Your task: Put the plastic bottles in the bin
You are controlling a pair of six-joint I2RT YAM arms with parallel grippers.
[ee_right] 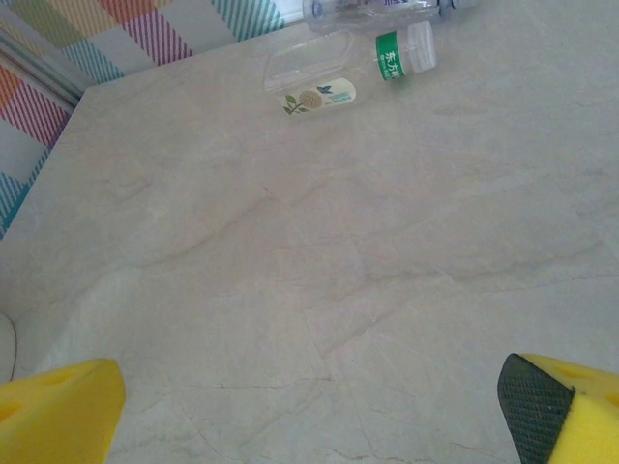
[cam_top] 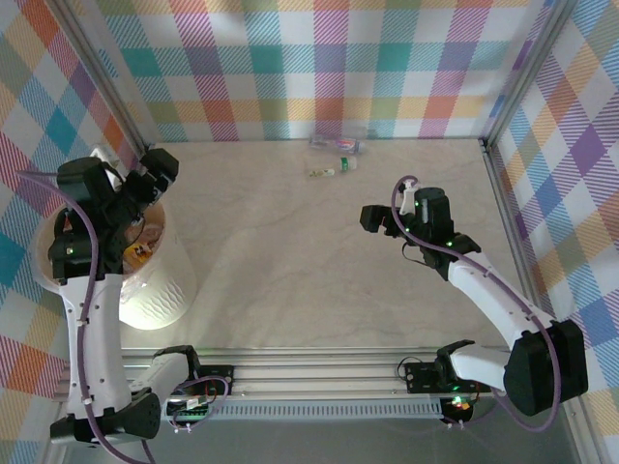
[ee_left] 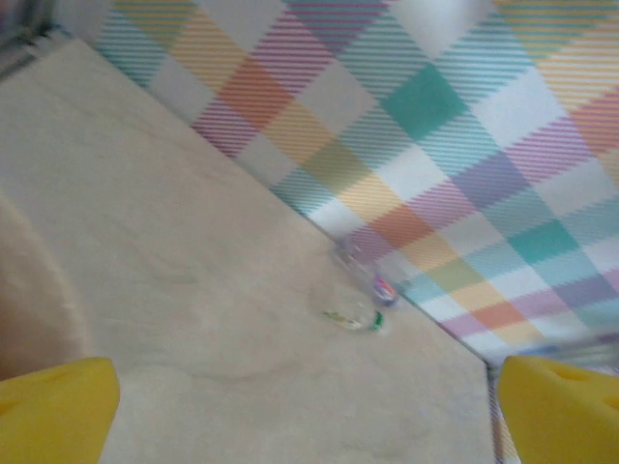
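Two clear plastic bottles lie at the far edge of the table: one with a green band and a flower label [cam_top: 329,171] [ee_right: 338,79] [ee_left: 354,318], and one with a purple-blue label [cam_top: 335,145] [ee_right: 372,12] [ee_left: 375,283] against the back wall. The white ribbed bin [cam_top: 160,290] stands at the left, with orange-labelled bottles [cam_top: 143,247] inside. My left gripper [cam_top: 161,164] [ee_left: 308,416] hangs open above the bin's far rim, nothing between its yellow pads. At mid-right my right gripper [cam_top: 373,216] [ee_right: 309,416] is open and empty, well short of the two bottles.
Checked walls close the table at the back and on both sides. A metal rail [cam_top: 319,372] runs along the near edge by the arm bases. Bare marbled tabletop [cam_top: 290,261] lies between the bin, the right gripper and the bottles.
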